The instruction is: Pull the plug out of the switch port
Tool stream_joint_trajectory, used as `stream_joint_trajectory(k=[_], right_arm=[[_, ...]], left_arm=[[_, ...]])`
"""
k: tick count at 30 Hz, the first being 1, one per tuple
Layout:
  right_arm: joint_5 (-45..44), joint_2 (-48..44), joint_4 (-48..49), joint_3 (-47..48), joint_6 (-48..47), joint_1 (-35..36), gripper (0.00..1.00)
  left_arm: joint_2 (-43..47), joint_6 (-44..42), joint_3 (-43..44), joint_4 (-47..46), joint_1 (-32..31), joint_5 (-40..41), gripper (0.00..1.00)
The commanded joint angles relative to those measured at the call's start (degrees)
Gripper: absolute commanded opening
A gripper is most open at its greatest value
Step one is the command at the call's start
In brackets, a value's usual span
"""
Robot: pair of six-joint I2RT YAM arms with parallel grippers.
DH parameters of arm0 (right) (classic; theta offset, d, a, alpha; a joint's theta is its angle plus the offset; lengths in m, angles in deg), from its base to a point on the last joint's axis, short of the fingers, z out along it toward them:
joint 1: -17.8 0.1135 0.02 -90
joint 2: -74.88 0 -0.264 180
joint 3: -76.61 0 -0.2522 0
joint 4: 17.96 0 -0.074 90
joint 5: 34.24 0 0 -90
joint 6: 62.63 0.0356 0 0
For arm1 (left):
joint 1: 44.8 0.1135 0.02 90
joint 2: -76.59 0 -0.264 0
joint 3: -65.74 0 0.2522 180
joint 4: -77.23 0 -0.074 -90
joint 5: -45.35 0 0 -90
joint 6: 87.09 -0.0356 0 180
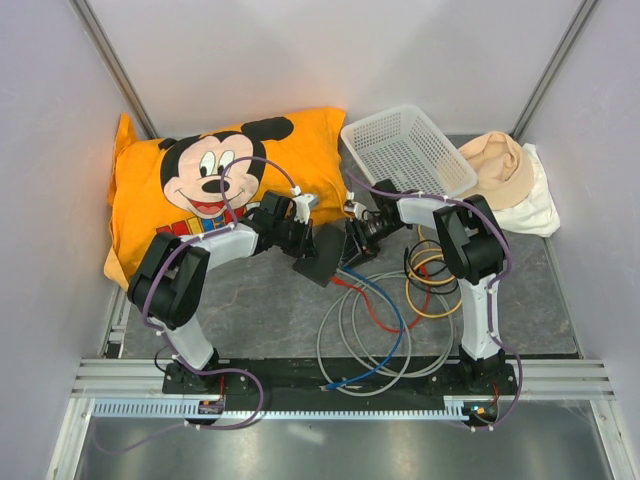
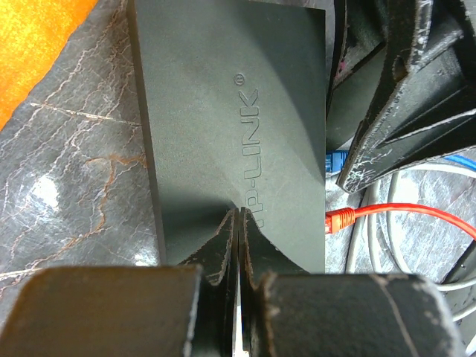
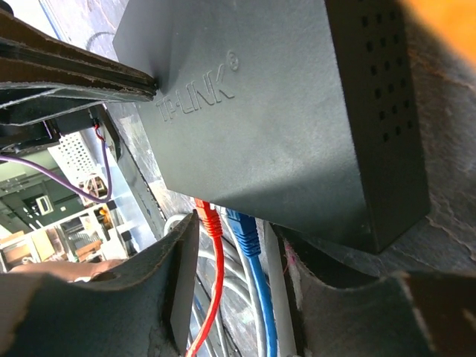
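The switch (image 1: 322, 258) is a flat matte-black TP-LINK box on the grey mat, between the two grippers. My left gripper (image 2: 238, 214) is shut, its tips pressing on the switch's top face (image 2: 223, 111). A red plug (image 3: 208, 219) and a blue plug (image 3: 245, 232) sit in the sockets along the switch's edge (image 3: 275, 126). My right gripper (image 3: 238, 249) is open and straddles both plugs, one finger outside each, touching neither as far as I can see. The red plug also shows in the left wrist view (image 2: 341, 219).
An orange Mickey Mouse pillow (image 1: 200, 180) lies at the back left. A white mesh basket (image 1: 405, 150) and a beige cloth bundle (image 1: 505, 175) are at the back right. Grey, blue and red cable loops (image 1: 370, 335) lie in front of the switch, and yellow ones to its right.
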Motion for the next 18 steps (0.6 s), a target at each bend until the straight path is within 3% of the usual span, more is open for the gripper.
stream_joint_trajectory(k=[1, 18], right_arm=[[-6.80, 3.74, -0.25, -0.23, -0.99, 0.46, 0.48], [-9.53, 5.15, 1.42, 0.47, 2.08, -0.68, 0.33]], left_arm=[[-2.62, -2.54, -0.31, 3.73, 0.31, 2.47, 0.02], [-4.03, -2.28, 0.65, 4.26, 0.31, 2.47, 0.02]])
